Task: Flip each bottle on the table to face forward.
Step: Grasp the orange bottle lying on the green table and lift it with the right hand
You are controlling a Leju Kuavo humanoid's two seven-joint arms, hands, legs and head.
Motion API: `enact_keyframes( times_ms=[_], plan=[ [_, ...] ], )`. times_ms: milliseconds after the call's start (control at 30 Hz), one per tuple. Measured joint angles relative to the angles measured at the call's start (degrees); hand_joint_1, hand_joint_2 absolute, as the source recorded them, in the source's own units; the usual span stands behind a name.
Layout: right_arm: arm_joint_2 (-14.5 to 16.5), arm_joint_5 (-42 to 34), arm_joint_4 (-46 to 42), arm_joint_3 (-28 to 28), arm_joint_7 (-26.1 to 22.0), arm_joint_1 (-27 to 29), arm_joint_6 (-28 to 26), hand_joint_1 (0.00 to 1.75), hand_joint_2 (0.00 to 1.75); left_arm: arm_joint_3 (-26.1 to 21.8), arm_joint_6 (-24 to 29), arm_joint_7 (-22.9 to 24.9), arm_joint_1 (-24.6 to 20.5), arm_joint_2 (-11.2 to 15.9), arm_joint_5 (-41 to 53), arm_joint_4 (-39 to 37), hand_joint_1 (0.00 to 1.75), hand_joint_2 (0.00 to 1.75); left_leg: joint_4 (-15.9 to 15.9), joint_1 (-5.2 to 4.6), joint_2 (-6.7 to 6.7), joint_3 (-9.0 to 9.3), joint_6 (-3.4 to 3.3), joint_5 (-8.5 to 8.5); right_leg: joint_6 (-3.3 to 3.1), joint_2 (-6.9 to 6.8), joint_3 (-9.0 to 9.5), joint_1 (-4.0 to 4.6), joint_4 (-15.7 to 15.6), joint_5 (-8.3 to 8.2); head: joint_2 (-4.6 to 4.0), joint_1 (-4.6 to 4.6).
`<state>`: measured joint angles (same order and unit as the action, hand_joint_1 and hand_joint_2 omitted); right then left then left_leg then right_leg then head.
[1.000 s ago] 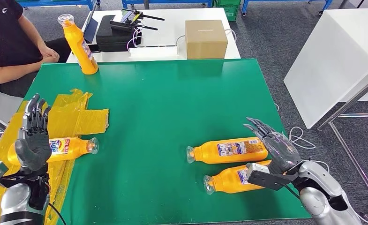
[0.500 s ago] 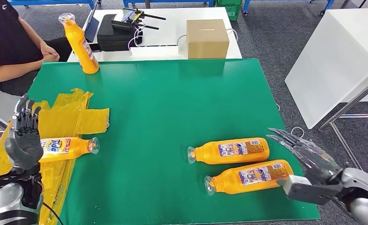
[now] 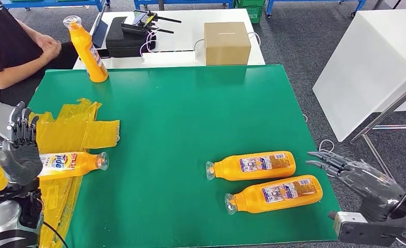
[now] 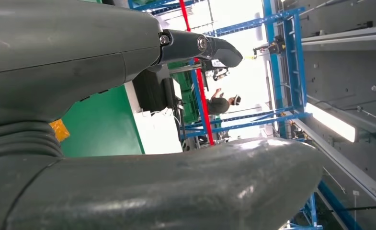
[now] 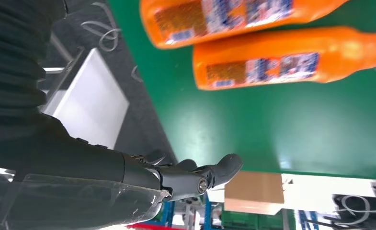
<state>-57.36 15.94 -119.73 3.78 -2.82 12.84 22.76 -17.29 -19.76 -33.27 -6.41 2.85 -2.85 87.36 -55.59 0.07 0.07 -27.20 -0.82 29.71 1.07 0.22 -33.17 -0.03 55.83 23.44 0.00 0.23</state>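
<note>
The right hand [image 3: 363, 178] has drawn back off the table's near-right corner, clear of the two bottles it was hovering over a second ago, and the left hand [image 3: 20, 155] has slid further out to the left edge. On progress: three bottles lie on their sides on the green table [image 3: 190, 113]. The left bottle [image 3: 69, 163] rests on the yellow sheet [image 3: 81, 129] and shows its front label. The upper right bottle [image 3: 252, 165] and the lower right bottle [image 3: 275, 194] lie side by side, both showing small-print labels, so those two look left to flip. A fourth bottle [image 3: 87, 49] stands at the far-left corner. Both hands hold nothing, fingers spread: the right one well apart from its bottles, the left raised just beside the left bottle's base.
</note>
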Motion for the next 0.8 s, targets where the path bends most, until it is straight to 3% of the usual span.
enact_keyframes(
  times_ms=[300, 800],
  plan=[
    [-0.1, 6.74, 3.91, 8.73, 1.63, -9.08, 0.95, 0.0, 1.75, 0.0, -0.33, 0.47, -0.01, 0.01, -0.32, 0.0, 0.0, 0.0, 0.0, 0.0, -0.01, 0.01, 0.0, 0.0, 0.0, -0.01, 0.0, 0.01, 0.0, 0.0, 0.0, 0.01],
    [-0.28, 7.43, 7.16, 15.24, 3.21, -13.35, 1.4, 0.0, 1.75, 0.01, -0.64, 0.69, -0.08, 0.01, -0.32, -0.01, 0.0, 0.0, 0.0, 0.01, 0.01, -0.03, 0.0, 0.0, 0.0, 0.0, 0.0, 0.0, 0.0, 0.0, 0.0, 0.0]
  ],
)
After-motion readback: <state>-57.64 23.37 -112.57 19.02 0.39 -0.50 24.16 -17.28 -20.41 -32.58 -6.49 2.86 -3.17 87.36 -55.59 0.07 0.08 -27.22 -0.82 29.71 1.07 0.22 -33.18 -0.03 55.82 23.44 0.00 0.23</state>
